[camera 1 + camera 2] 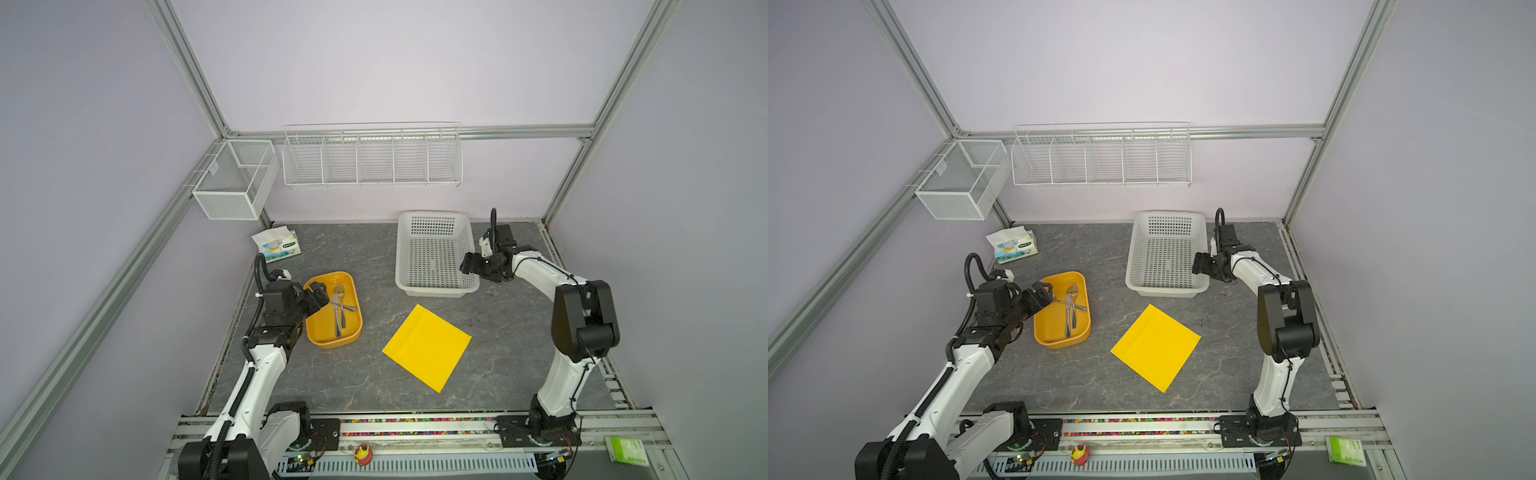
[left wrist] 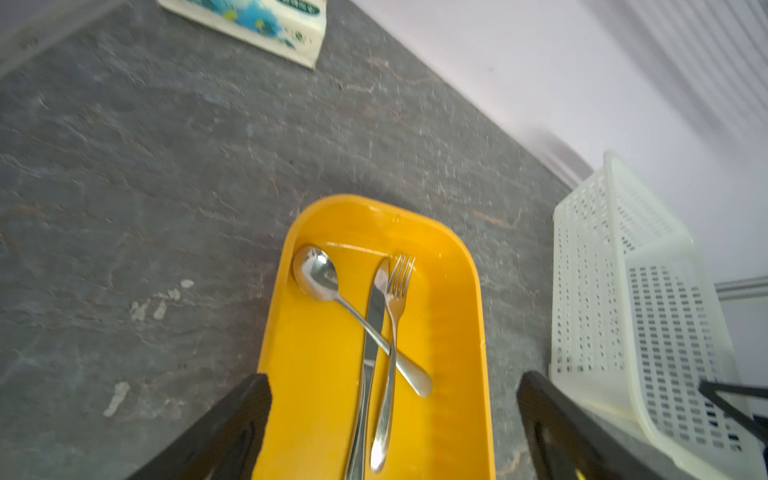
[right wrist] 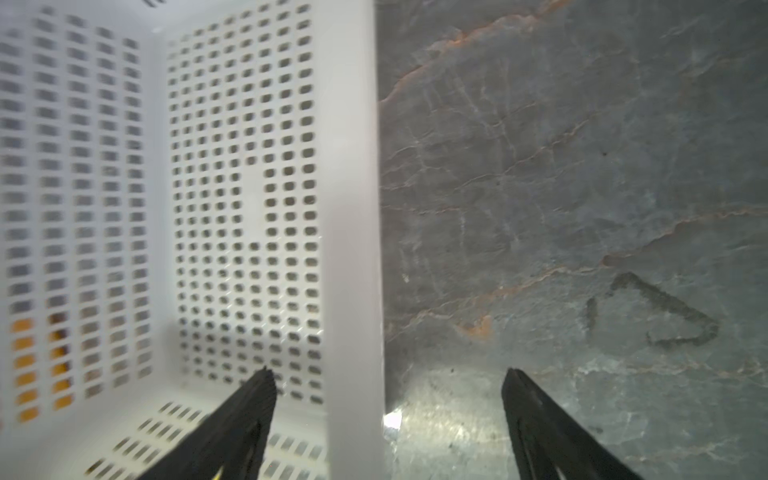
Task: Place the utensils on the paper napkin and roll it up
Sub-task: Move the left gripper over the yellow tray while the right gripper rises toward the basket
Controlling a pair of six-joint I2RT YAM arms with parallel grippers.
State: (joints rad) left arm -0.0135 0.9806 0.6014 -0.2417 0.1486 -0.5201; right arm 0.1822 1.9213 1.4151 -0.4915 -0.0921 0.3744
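L gripper (image 1: 319, 294) hung over the left edge of the orange-yellow tray (image 1: 322, 330), toward its far end. Its jaws were spread wide w/ nothing btwn them. In the left wrist view its black fingers (image 2: 232, 419) stood to either side of the tray (image 2: 449, 316), clear of the metal. All the utensils (image 1: 338, 309) lay inside that tray, three pcs. The fork (image 2: 395, 316) and knife (image 2: 374, 316) ran lengthwise, side by side and about touching. The spoon (image 2: 316, 272) lay diagonally across both handles, its bowl in a tray corner. The fork sat on top at the crossing. The napkin (image 1: 427, 347) lay flat and unrolled on the grey marbled table (image 1: 332, 374). It was turned cornerwise, right of the tray and well apart from it, and nearer the front than the white basket (image 1: 401, 249). It showed the same in both top views (image 1: 1156, 347). R gripper (image 1: 469, 264) was up at the basket's right side, near the front corner, also gaping and holding nothing. In the right wrist view one finger (image 3: 245, 415) was over the basket's inside and the other over bare table, w/ the rim (image 3: 353, 208) btwn them. Whether it touched the rim couldn't be told. A white-and-blue tissue pack (image 1: 277, 245) sat at the table's far-left corner.
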